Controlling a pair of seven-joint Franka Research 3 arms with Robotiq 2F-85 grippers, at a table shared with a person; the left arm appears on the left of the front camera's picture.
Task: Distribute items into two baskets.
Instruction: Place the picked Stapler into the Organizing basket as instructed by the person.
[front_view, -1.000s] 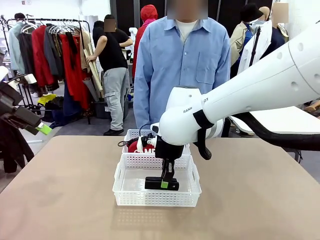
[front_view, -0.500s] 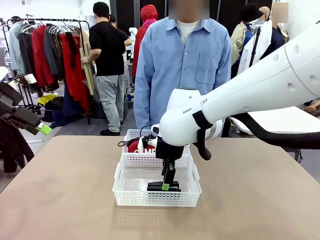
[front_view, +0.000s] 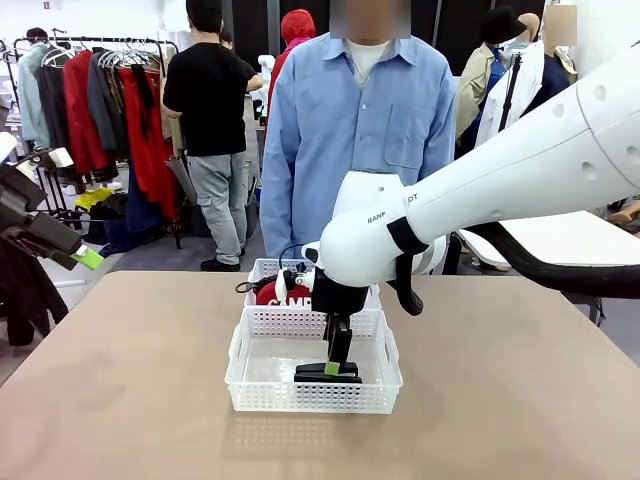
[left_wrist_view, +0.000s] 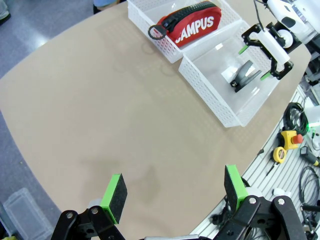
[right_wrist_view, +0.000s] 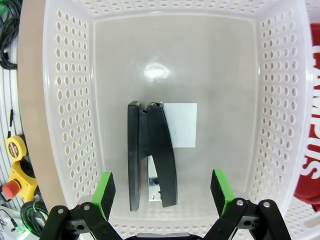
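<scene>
Slim black stapler (right_wrist_view: 151, 155) lies on its side in near perforated white plastic basket (front_view: 243, 371); right pincer (right_wrist_view: 163, 192) released just above. Soft red pouch (left_wrist_view: 190, 22) in far basket (left_wrist_view: 145, 16). Left pincer (left_wrist_view: 174, 193) spread wide.

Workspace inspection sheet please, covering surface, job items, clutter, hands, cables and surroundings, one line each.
Surface: tan table, bare around the baskets.
Job's things: black stapler lying on its side in the near basket; red pouch in the far basket.
Clutter: nothing seen on the table.
Hands: right hand open above the stapler, not touching it; left hand open, holding nothing.
Cables: cables and a yellow stop button beside the table edge.
Surroundings: person in a blue shirt at the far side; clothes rack behind.
</scene>
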